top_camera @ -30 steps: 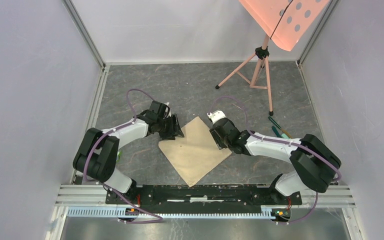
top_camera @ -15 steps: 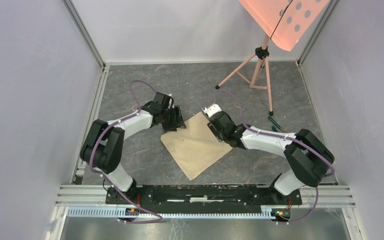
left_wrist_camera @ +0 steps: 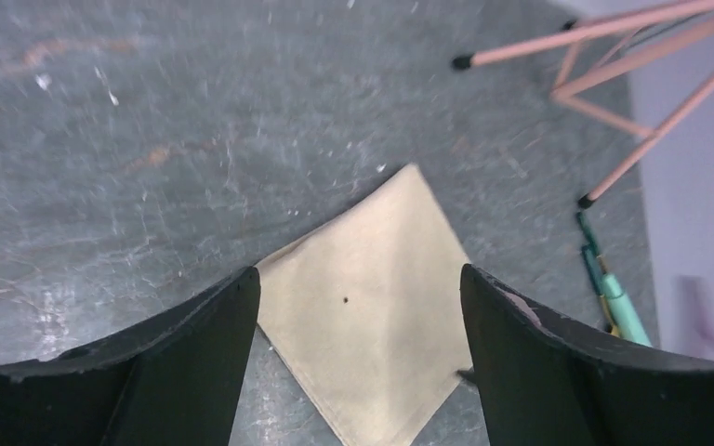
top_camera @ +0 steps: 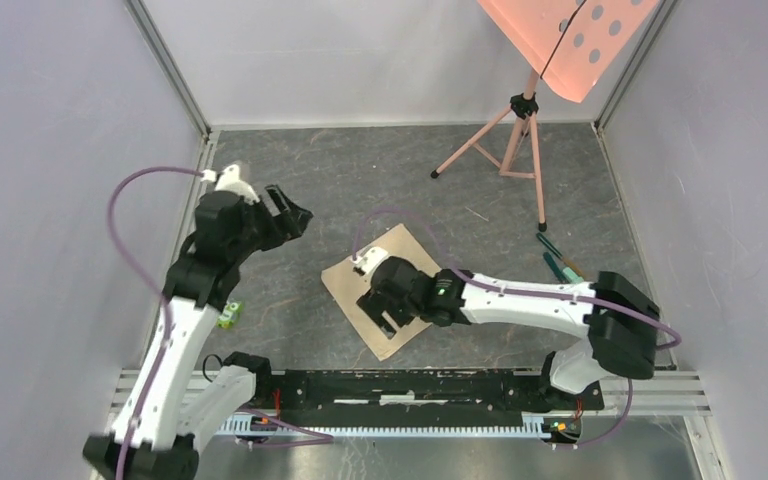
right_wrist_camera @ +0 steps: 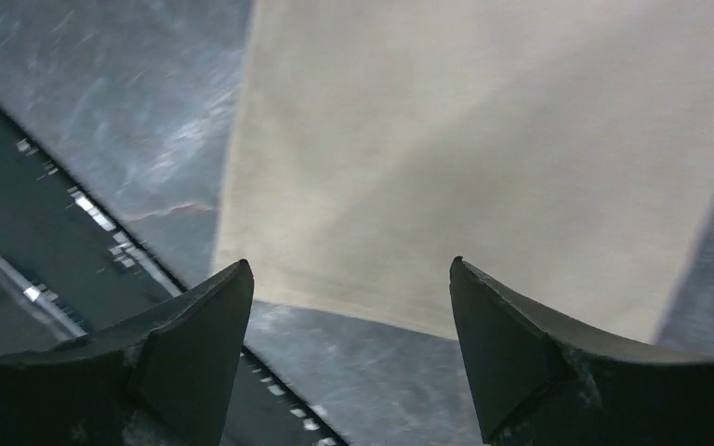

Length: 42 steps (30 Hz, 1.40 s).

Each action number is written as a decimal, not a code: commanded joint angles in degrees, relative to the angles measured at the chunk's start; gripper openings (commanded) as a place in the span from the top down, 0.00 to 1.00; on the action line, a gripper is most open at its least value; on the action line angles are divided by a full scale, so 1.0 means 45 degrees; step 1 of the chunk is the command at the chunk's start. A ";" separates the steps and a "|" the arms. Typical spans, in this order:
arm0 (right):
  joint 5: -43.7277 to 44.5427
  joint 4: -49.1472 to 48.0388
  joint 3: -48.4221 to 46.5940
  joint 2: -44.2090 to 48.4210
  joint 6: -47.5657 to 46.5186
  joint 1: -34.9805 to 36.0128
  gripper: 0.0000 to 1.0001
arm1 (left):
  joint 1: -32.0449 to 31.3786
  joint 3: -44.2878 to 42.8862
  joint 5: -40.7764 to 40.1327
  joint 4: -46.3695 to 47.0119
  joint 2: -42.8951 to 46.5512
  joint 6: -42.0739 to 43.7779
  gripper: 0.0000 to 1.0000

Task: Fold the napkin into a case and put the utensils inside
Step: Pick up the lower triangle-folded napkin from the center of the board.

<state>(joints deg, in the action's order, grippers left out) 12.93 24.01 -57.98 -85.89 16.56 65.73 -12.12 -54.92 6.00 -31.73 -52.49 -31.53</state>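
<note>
Right wrist view: the right gripper (right_wrist_camera: 347,265) hangs low with its fingers spread wide and empty. The napkin (right_wrist_camera: 483,139) lies flat just ahead of both tips, its near edge crossing between them, and the black rail (right_wrist_camera: 28,242) is off beside the left-hand finger. This is likely mid-fold, and the next move calls for pinching that edge and carrying it across. Farther out, the left gripper (top_camera: 288,213) sits high, wide and empty, well apart from the cloth. Bare floor rings the napkin, and the tripod (top_camera: 515,140) stands beyond.
</note>
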 commanded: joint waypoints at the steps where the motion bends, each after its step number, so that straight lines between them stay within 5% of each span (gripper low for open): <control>1: -0.0901 0.1057 -0.1190 -0.1355 0.2140 0.1144 0.17 | -0.0051 -0.0667 -0.1748 -0.1594 0.2701 0.0859 0.13; 12: -0.0271 0.2236 -0.3575 -0.4159 0.2501 0.2455 0.38 | -0.0041 -0.0812 -0.1396 -0.2158 0.4408 0.1049 0.12; 30: -0.0032 0.2473 -0.3702 -0.5478 0.2410 0.2482 0.44 | -0.0041 -0.0472 -0.0934 -0.1889 0.4402 0.1164 0.11; 42: 0.0515 0.1564 -0.2969 -0.4917 0.2221 0.2462 0.96 | -0.0041 -0.0100 -0.0690 -0.1913 0.4265 0.1007 0.11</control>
<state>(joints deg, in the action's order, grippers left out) 13.17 34.09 -72.88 -109.75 27.09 76.77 -12.29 -56.55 1.63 -41.21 -32.64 -29.21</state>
